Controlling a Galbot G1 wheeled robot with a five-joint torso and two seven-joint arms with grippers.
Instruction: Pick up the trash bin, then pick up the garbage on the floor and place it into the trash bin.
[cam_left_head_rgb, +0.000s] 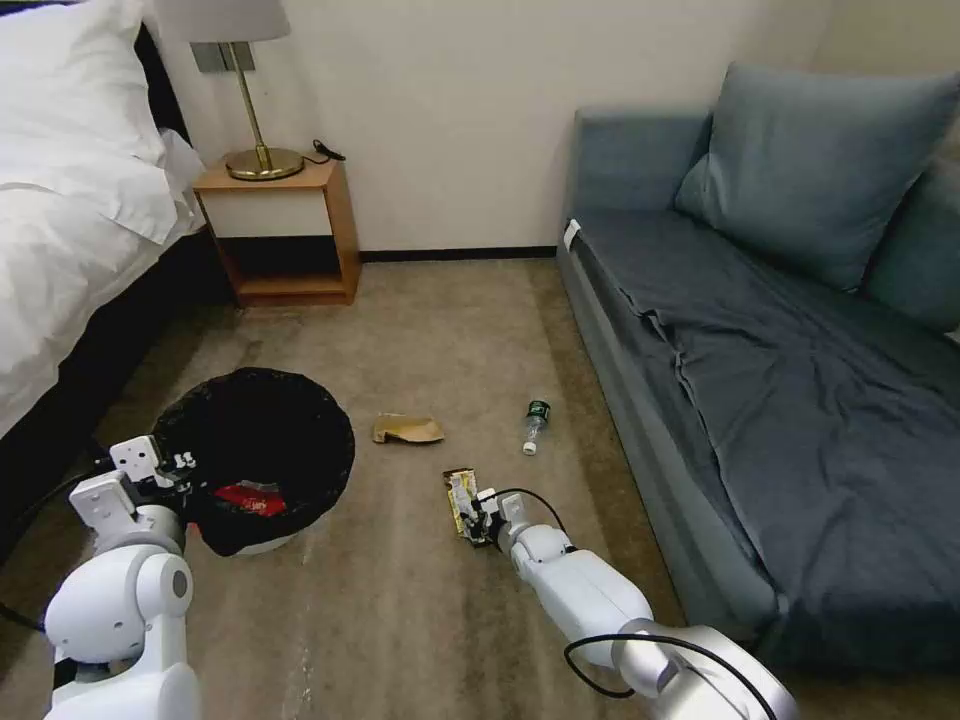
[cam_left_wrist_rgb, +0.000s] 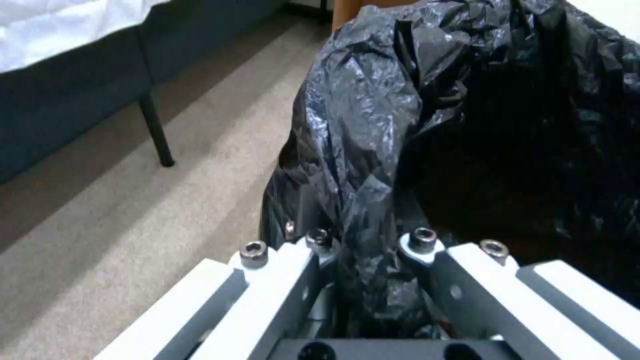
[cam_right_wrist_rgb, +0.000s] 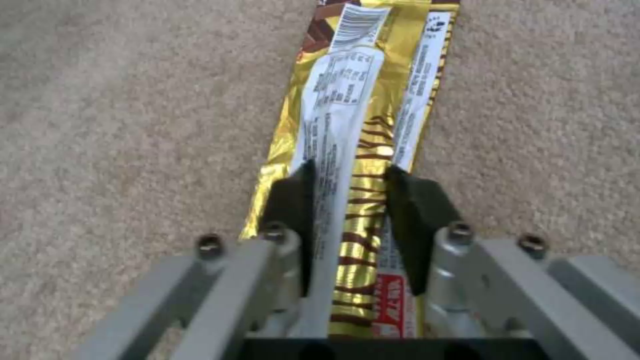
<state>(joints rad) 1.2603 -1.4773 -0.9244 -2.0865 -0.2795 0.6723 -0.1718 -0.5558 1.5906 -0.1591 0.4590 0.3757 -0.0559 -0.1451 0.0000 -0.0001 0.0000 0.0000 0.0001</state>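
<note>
Right wrist view: right end effector (cam_right_wrist_rgb: 347, 200) straddling long gold wrapper (cam_right_wrist_rgb: 360, 100), not closed; left end effector (cam_left_wrist_rgb: 363, 250) clamps trash bin (cam_left_wrist_rgb: 413, 125) rim.

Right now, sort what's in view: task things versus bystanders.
Job: trash bin held by left gripper; red packet inside; gold wrapper between right gripper fingers; bottle; cardboard scrap.
Bystanders: bed, lamp, nightstand, sofa.

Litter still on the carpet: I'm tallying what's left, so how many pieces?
3: the cardboard scrap beside the trash bin, the small bottle near the sofa, the gold wrapper at the right tool.
</note>
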